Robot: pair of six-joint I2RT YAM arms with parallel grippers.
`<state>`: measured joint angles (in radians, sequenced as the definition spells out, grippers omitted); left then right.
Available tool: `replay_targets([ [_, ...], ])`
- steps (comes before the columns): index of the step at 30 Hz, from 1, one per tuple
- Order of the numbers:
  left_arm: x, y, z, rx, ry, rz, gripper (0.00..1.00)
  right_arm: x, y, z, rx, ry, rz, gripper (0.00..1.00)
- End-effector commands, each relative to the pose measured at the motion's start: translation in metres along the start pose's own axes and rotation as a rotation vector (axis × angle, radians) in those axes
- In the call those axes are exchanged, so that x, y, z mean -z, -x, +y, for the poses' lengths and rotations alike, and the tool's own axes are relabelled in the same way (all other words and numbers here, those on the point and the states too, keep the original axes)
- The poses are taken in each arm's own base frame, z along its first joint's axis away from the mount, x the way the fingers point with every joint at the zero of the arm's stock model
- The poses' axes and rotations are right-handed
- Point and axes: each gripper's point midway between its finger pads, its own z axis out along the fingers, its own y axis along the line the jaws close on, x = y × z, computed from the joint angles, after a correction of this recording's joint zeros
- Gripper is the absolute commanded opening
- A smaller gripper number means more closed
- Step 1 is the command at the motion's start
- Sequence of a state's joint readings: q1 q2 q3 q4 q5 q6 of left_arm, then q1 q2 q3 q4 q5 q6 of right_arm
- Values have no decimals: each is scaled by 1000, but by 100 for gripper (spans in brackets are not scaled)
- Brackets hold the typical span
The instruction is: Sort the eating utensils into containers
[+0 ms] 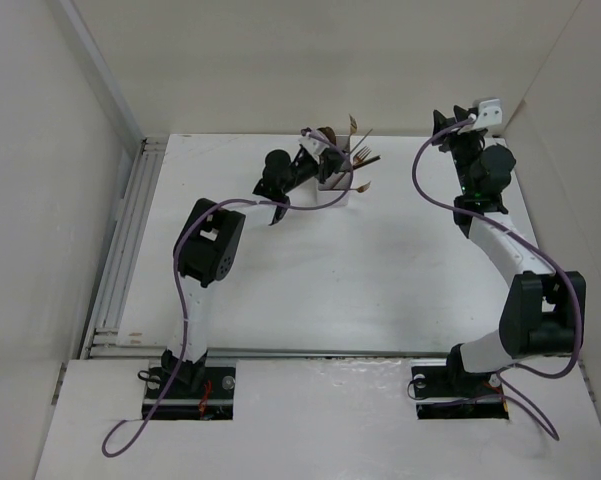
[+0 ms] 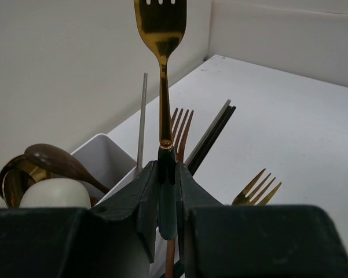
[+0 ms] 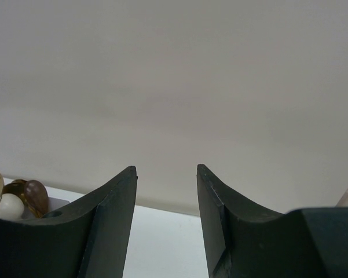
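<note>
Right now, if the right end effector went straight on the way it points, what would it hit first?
Probably the bare wall; nothing shows ahead of the right end effector. The spoons sit off to its left. Depth is unclear.

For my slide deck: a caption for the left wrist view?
Left claw grips a gold-headed fork upright by its dark handle, beside the white organizer.

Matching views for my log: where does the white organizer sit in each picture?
Top external: white organizer at the far centre of the table.
Left wrist: lower left, behind the left pincer gripping a gold fork.
Right wrist: bottom-left corner, only a sliver.
Shared landmark: the pale spoon bowl standing in it, seen in both wrist views.
</note>
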<state>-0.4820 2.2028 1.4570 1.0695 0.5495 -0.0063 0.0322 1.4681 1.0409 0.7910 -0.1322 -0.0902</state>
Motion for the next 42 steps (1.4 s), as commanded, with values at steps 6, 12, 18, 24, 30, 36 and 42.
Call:
replay_targets([
  [6, 8, -13, 11, -5, 41, 43, 0, -1, 35, -5, 22, -1, -77, 51],
  [12, 13, -23, 18, 24, 64, 83, 27, 0, 40, -9, 32, -20, -85, 51],
  [18, 13, -23, 15, 31, 56, 95, 59, 2, 45, -10, 55, -22, -94, 52],
  [24, 16, 4, 14, -3, 61, 33, 64, 4, 49, -10, 65, -22, -92, 54],
  [30, 22, 81, 16, -33, 46, -83, 66, 2, 64, -24, 59, -90, -59, 67],
  [36, 70, 149, 48, -19, 240, -78, 73, -6, 26, -48, -18, -160, 180, 93],
  [42, 182, 152, 126, 11, 776, 121, 81, 22, -10, -75, -117, -236, 369, 99],
])
